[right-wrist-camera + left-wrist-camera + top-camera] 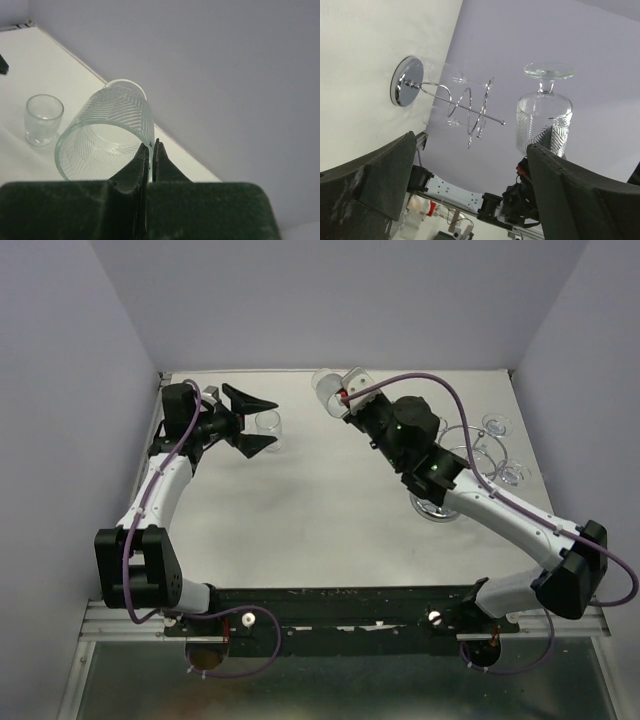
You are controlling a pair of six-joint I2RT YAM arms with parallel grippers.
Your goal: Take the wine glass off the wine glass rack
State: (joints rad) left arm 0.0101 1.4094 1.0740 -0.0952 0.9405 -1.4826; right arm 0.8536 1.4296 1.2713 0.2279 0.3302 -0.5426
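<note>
My right end effector [340, 398] is pinched almost shut on the rim of the patterned wine glass [107, 135], holding it tilted in the air near the back wall, well apart from the wine glass rack [470, 450]. The rack stands on the right side of the bench [330, 530], with two more glasses [497, 425] on its loops. My left end effector [272, 422] is spread wide and grips nothing. A small clear glass [44, 119] stands on the bench by its fingertips.
</note>
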